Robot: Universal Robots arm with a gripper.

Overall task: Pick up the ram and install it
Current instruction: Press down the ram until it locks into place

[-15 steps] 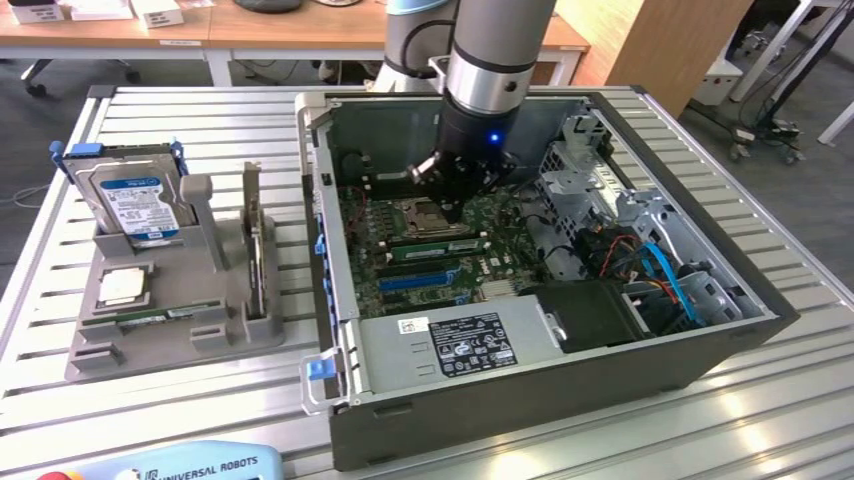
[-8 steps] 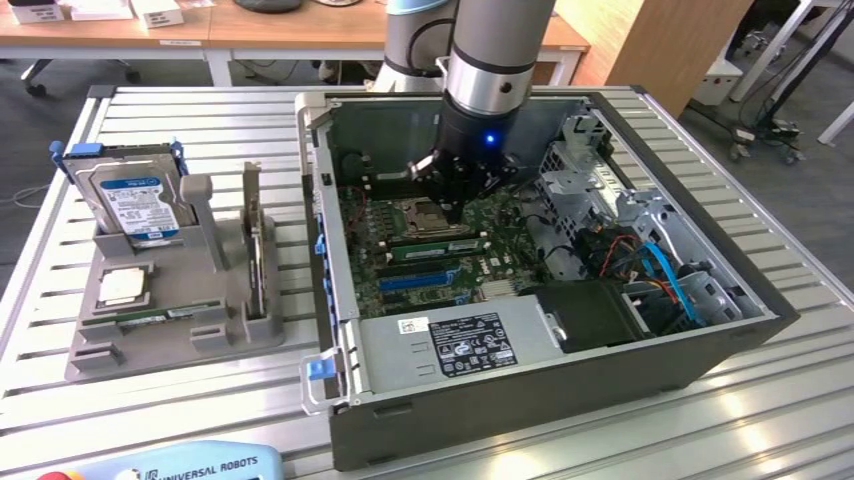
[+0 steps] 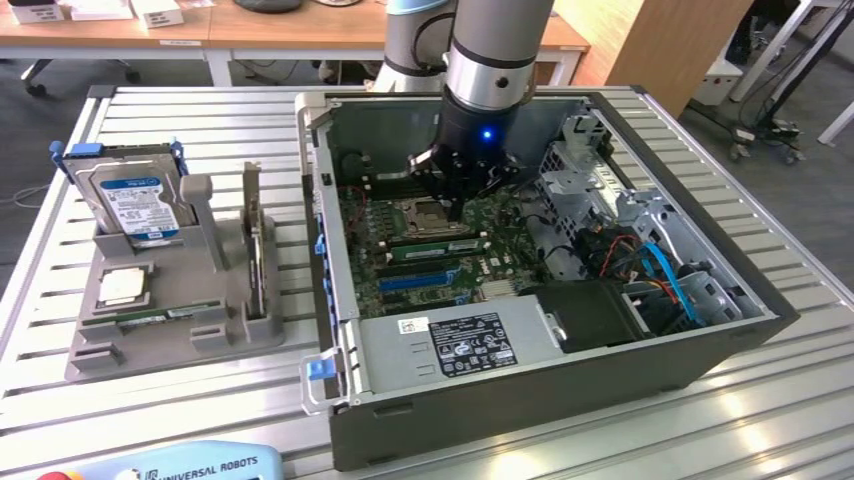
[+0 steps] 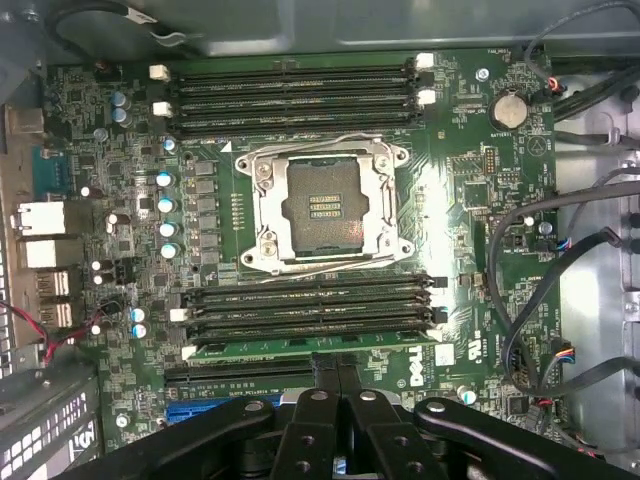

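A ram, a long thin green stick, stands on edge in the memory slot nearest the blue connector on the motherboard. In the exterior view the same ram lies just in front of the processor socket. My gripper is shut, its black fingertips pressed together near the stick's top edge but clear of it. The gripper hangs straight down inside the open computer case. A second, similar stick lies in the grey holder outside the case.
The processor socket is open and bare. Black memory slots sit on its far side. Cables and a drive cage crowd the case's right in the exterior view. The holder also carries a blue-labelled hard drive and a square silver chip.
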